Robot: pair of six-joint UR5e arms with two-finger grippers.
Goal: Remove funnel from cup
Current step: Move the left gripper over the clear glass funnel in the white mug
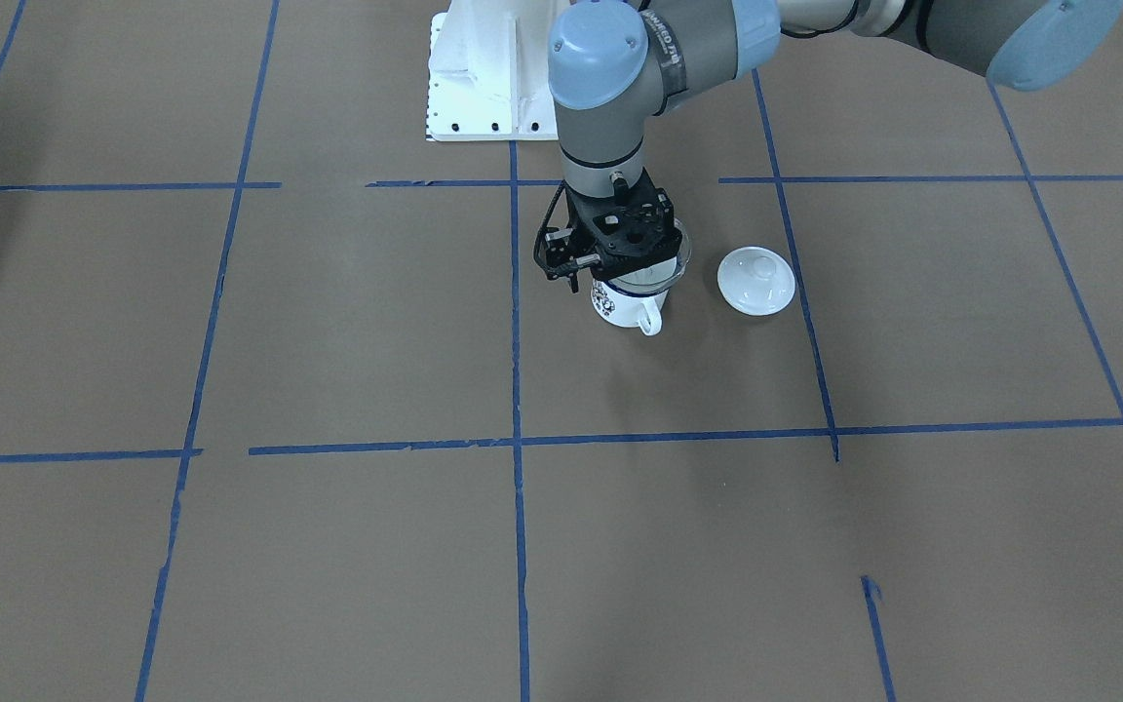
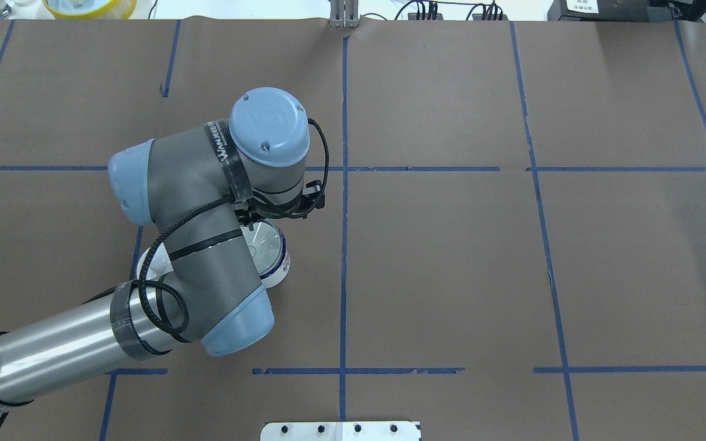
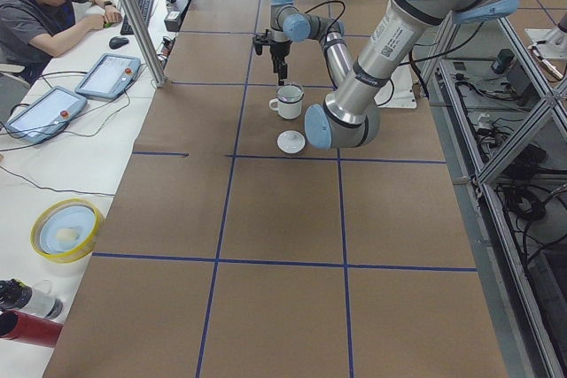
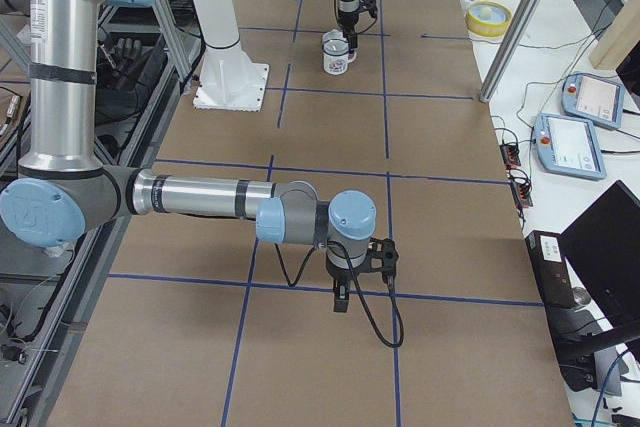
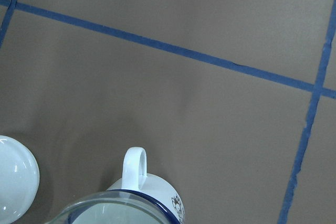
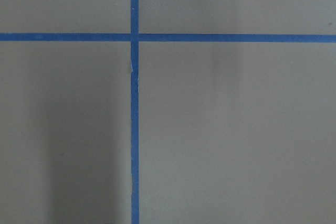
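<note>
One brown-papered desk, gridded with blue tape, carried everything. Two arms reached over it. The left arm bent across to the cup, and the right arm stretched out low, well apart from the cup. The right end effector hung well above the paper near a tape crossing. It showed only in a side camera, so I cannot tell whether its fingers were spread or pressed together. Its own camera saw only paper and tape.

In the front-facing view the cup stood upright, its handle turned toward 5 o'clock. The funnel sat in the cup's mouth, its clear rim a little wider than the blue rim beneath. Its spout was hidden inside the cup. A white lid with a knob lay on the paper at 3 o'clock of the cup, near but apart from it.

The left end effector hung over the funnel's 10 o'clock side. Its black body covered the fingers, so I cannot tell if they were spread or pinching the rim. From overhead, the left arm hid most of the lid and part of the cup.
</note>
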